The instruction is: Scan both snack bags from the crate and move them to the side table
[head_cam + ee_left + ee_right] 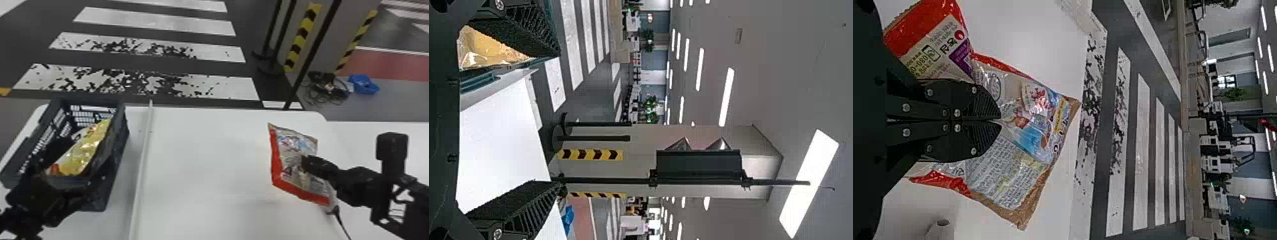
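"Where the right claw (305, 163) pinches the red-trimmed snack bag (287, 172), what marks show?"

"Beside the fingers there's a pale label (928, 52) with dark characters and a phone symbol, and a purple patch next to it. Beyond the fingertips come a blue picture and a block of small grey print (998, 175)."

"And the claw itself?"

"Both fingers are pressed together on the bag, which is held up over the white table (204, 153). Its brown seam points out past the fingertips, its red end back alongside the claw, so the long axis slants from one to the other."

"What about the left claw (65, 183)?"

"Its fingers stand wide apart at the near end of the dark crate (123, 127). The yellow snack bag (84, 153) lies in there beyond them, tilted, leaning towards the right-hand wall. Its red-marked end is nearest that claw, and the long axis runs away from it, slanting right."

"Any edges about?"

"The crate's rim rises around the yellow bag, and a raised white strip (143, 153) runs just right of the crate. Between that strip and the right claw's bag there's broad open tabletop. A dark cord (341, 223) trails nearer the robot than the right claw."
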Tool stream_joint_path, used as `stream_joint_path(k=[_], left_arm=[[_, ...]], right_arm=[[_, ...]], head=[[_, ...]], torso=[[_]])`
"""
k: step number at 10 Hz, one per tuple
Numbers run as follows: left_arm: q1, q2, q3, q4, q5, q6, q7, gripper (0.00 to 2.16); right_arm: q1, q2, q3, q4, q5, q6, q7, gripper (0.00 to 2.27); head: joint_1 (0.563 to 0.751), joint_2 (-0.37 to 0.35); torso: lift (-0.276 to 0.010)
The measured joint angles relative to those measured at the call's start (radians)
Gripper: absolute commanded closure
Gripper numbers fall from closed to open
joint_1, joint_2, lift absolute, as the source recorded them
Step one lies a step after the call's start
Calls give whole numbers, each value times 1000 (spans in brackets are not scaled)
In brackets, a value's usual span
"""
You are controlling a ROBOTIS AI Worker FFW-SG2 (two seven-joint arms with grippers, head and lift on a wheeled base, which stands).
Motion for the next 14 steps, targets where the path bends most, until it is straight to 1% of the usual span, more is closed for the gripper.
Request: stream_joint_path(k=[1, 3, 5, 7, 8, 10, 11, 12, 14], left_arm=[[1, -1, -1, 3, -2, 0, 0, 76], [3, 0, -2, 14, -4, 0, 0, 76], [-4, -1, -3, 37, -4, 0, 0, 76], [-17, -10, -9, 59, -4, 0, 0, 76], [-23, -15, -12, 70, -4, 0, 0, 76], [-36, -23, -17, 93, -4, -1, -1, 76], [-44, -25, -22, 105, -3, -8, -2, 76], [-51, -25, -25, 115, -2, -15, -2, 76], [-65, -24, -30, 131, 4, -20, -2, 76]], right_arm=[[5, -28, -31, -19, -12, 17, 9, 2243], [4, -76, -77, 24, -10, 5, 42, 2240], [-10, -87, -114, 126, -5, -51, 101, 2243], [-21, -97, -143, 216, -18, -120, 138, 2243], [-25, -113, -159, 247, -30, -130, 152, 2243], [-21, -161, -189, 283, -44, -109, 162, 2243], [-12, -184, -208, 299, -44, -91, 161, 2243], [-2, -203, -232, 320, -46, -73, 162, 2243], [22, -224, -268, 357, -48, -67, 164, 2243]], head=[[695, -190], [695, -231], [695, -260], [695, -293], [695, -309], [695, -333], [695, -350], [695, -350], [695, -350]], torso=[[-95], [-95], [-95], [-95], [-95], [-95], [-95], [-95], [-95]])
